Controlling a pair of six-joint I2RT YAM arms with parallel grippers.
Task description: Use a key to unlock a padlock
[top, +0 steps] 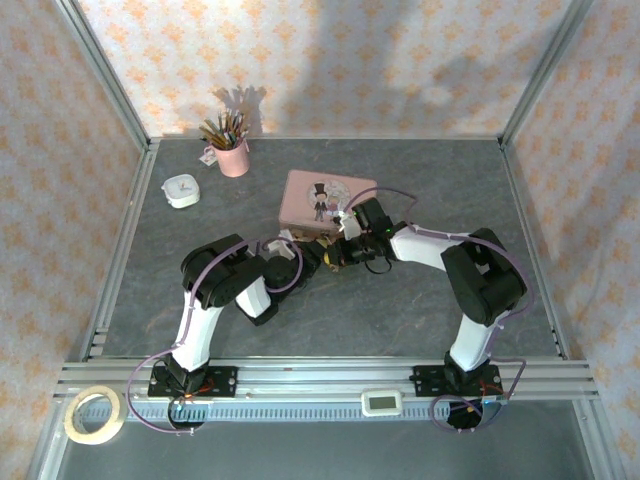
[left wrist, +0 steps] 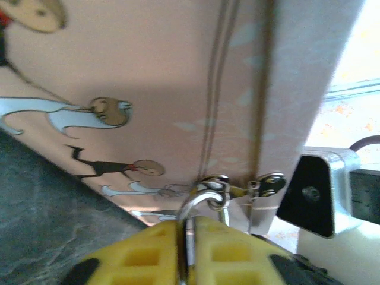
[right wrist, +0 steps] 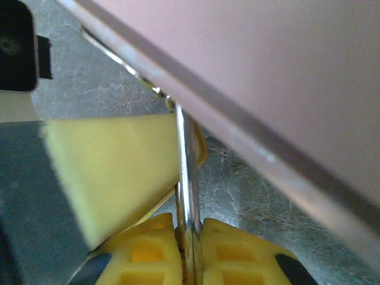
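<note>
The padlock (left wrist: 193,199), its shackle pinched in the left gripper (left wrist: 187,231) at the pink tin (left wrist: 148,89), could twist away if the right gripper (right wrist: 189,231), clamping what seems the key (right wrist: 187,166), pushes off-axis.

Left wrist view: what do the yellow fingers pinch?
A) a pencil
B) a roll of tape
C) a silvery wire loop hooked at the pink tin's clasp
C: the left fingers close on the silvery wire loop, which runs up to the clasp of the pink tin.
</note>
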